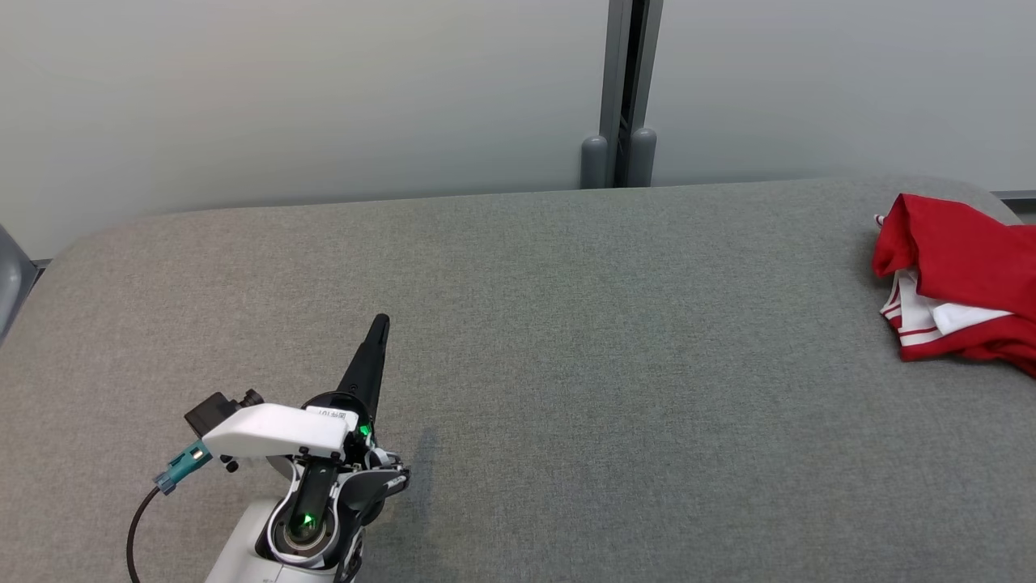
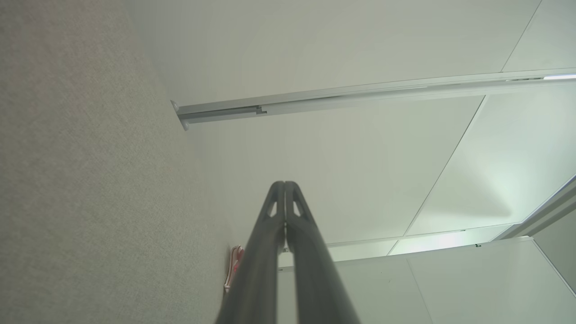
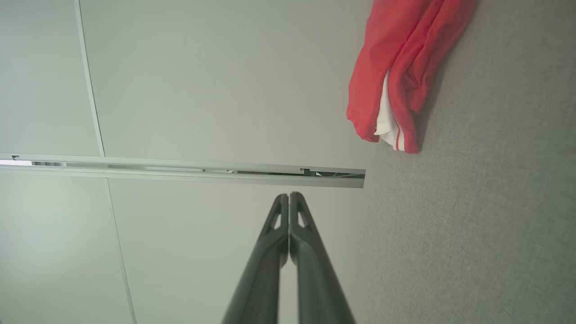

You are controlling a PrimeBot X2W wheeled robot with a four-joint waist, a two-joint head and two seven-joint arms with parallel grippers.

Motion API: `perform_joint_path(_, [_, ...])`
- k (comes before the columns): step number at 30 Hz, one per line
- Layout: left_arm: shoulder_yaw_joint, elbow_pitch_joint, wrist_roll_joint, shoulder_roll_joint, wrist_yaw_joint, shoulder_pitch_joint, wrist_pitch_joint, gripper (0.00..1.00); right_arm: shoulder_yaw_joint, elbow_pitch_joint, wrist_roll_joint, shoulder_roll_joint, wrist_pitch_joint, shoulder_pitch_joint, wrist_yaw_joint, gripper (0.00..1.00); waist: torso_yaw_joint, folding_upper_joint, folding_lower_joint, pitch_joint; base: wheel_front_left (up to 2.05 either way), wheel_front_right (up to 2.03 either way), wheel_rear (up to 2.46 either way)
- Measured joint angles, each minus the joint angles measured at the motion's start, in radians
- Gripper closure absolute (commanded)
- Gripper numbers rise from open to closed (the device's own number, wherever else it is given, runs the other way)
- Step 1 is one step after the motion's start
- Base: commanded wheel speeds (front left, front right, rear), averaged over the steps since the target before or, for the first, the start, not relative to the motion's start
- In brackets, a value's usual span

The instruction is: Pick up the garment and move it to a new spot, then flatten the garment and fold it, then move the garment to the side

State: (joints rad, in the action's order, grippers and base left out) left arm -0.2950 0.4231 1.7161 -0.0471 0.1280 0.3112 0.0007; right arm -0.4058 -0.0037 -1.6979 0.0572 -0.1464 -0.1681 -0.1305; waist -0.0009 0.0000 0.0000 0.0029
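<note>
The garment is red with white, red-striped trim, lying bunched at the far right of the grey padded table. The right wrist view has the garment at its upper right, and a sliver of the garment peeks out beside the fingers in the left wrist view. My left gripper hovers over the table's front left, far from the cloth, fingers pressed together and empty. Its own view confirms the left gripper is shut. My right gripper is shut too, holding nothing, with the cloth some way ahead of it.
Pale wall panels rise behind the table, split by a grey vertical post with two rounded feet. The table's rounded back edge runs along the wall. Bare grey fabric stretches between my left gripper and the garment.
</note>
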Motion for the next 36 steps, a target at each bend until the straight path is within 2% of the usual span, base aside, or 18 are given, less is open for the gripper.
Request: perform_joint_path(36, [0.0,0.0,0.0,0.0,0.0,0.0,0.0,1.0,0.003,-0.001,-0.001,0.002,0.002,-0.001,0.0,1.0,0.0,0.0,0.0,0.0,0.0,0.0,0.0])
